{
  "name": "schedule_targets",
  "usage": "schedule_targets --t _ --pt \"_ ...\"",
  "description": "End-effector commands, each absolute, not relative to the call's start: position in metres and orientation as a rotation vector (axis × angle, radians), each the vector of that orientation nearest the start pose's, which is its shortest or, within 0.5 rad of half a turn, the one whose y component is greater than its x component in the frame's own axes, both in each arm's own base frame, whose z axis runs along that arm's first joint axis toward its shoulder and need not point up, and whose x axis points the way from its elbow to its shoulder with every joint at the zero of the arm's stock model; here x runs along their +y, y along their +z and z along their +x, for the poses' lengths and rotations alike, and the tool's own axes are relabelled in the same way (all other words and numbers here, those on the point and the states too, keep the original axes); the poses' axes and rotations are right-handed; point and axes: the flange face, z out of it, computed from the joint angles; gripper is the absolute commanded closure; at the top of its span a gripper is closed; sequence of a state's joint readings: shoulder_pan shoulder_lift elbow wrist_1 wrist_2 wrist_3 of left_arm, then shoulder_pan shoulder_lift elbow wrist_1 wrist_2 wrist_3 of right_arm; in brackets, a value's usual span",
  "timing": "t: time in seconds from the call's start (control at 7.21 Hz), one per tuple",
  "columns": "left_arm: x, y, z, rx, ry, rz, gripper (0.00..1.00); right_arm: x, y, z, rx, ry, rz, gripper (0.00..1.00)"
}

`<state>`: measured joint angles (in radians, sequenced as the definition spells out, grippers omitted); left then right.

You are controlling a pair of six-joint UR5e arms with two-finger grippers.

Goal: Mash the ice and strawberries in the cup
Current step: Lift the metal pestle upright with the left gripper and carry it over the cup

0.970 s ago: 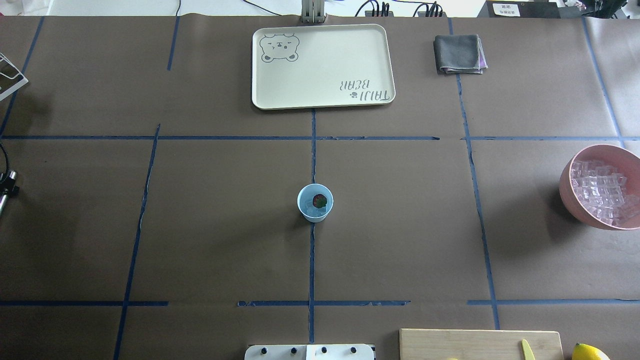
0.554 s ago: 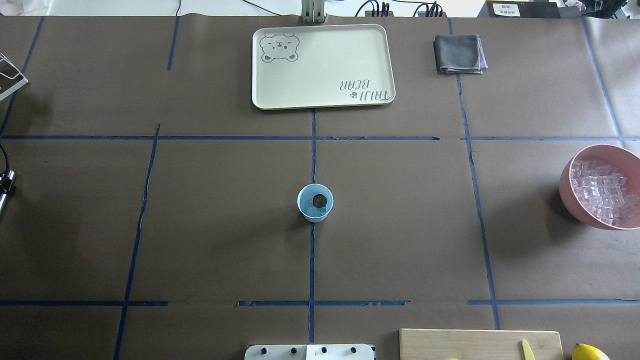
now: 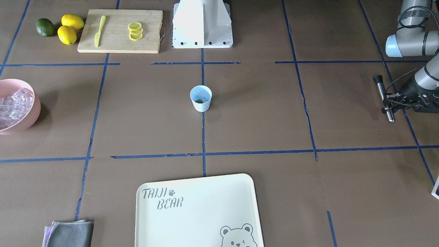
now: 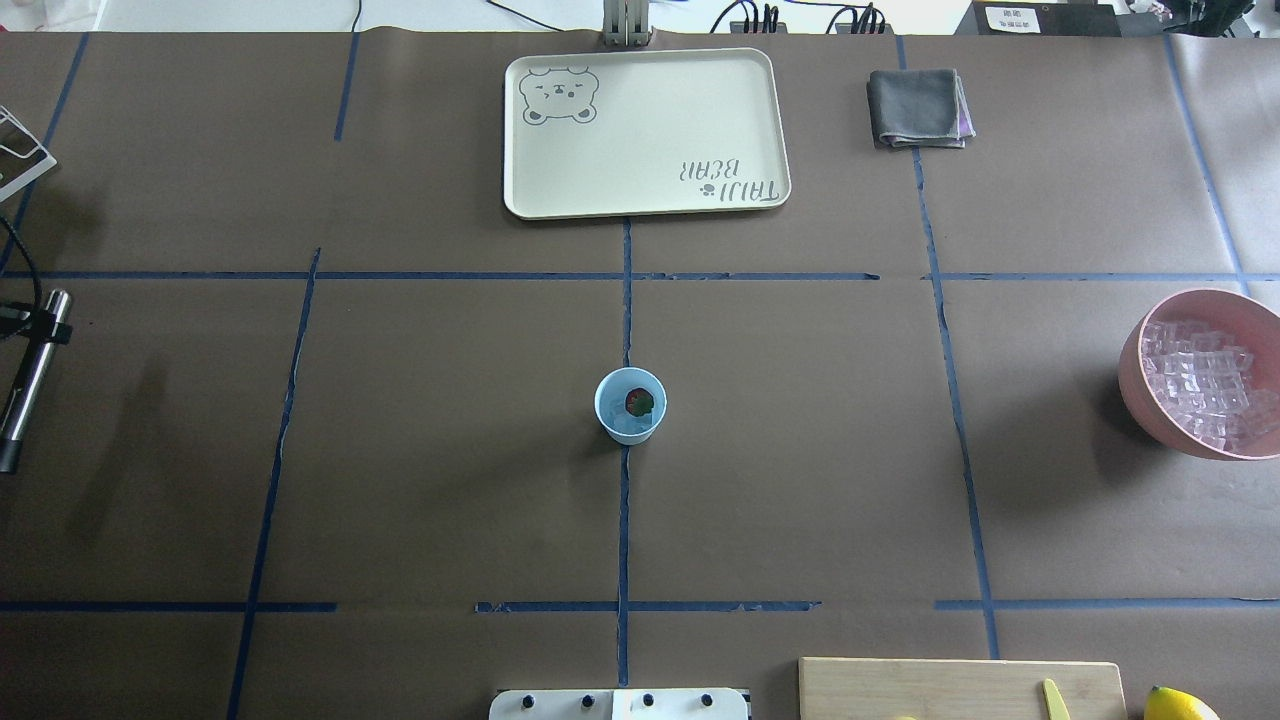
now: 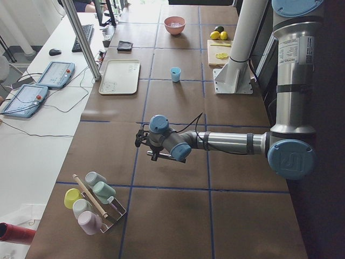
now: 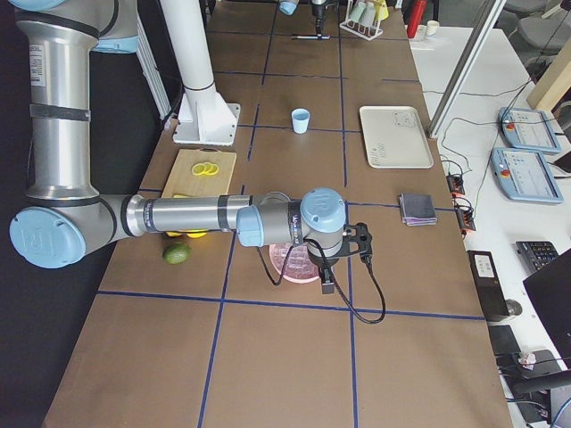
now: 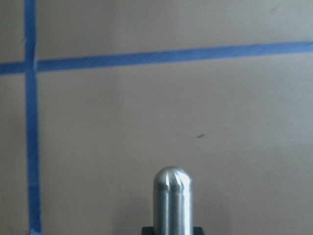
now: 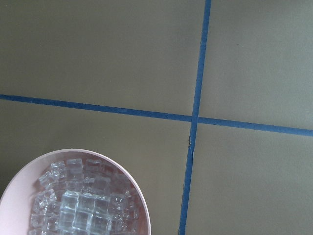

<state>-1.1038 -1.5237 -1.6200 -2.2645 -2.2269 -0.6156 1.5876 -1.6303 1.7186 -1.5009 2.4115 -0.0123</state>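
Observation:
The light-blue cup (image 4: 630, 405) stands at the table's middle, also in the front view (image 3: 201, 98). The red strawberry (image 4: 638, 401) lies inside it on clear ice (image 4: 622, 426). My left gripper (image 3: 388, 104) is shut on a metal muddler rod (image 3: 383, 97), far off at the table's left side; the rod also shows in the overhead view (image 4: 30, 385) and the left wrist view (image 7: 172, 200). My right gripper (image 6: 328, 278) hangs over the pink bowl (image 4: 1135, 390) of ice cubes (image 8: 83, 205); it is open.
A cream bear tray (image 4: 645, 130) and a folded grey cloth (image 4: 918, 107) lie at the far edge. A cutting board (image 3: 120, 41) with knife and lemon slices, lemons (image 3: 70, 29) and a lime (image 3: 45, 27) sit by the robot base (image 3: 202, 24). A cup rack (image 5: 91, 199) stands far left.
My left gripper with the metal rod has moved in from the overhead view's left edge, so more of the rod shows. The cup and bowl have not moved.

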Motion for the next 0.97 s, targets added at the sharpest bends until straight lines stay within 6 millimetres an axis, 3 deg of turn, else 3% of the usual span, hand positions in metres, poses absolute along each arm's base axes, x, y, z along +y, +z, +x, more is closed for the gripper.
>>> schedule_targets --t 0.0,0.28,0.42,0.69,0.83 --pt "-0.497 0.472 0.162 0.94 0.143 0.46 1.0 -0.476 0.595 0.067 -0.834 -0.069 0.177 0.01" --pt "-0.516 0.362 0.17 0.994 0.184 0.671 1.0 -0.474 0.595 0.067 -0.836 -0.069 0.175 0.01" --pt "-0.525 0.322 0.17 0.964 0.143 0.792 1.0 -0.475 0.593 0.067 -0.839 -0.069 0.177 0.01" --pt "-0.511 0.282 0.17 0.933 0.002 0.939 1.0 -0.471 0.596 0.067 -0.842 -0.067 0.171 0.01" --pt "-0.489 0.251 0.166 0.938 -0.054 1.047 1.0 -0.47 0.597 0.067 -0.844 -0.066 0.168 0.01"
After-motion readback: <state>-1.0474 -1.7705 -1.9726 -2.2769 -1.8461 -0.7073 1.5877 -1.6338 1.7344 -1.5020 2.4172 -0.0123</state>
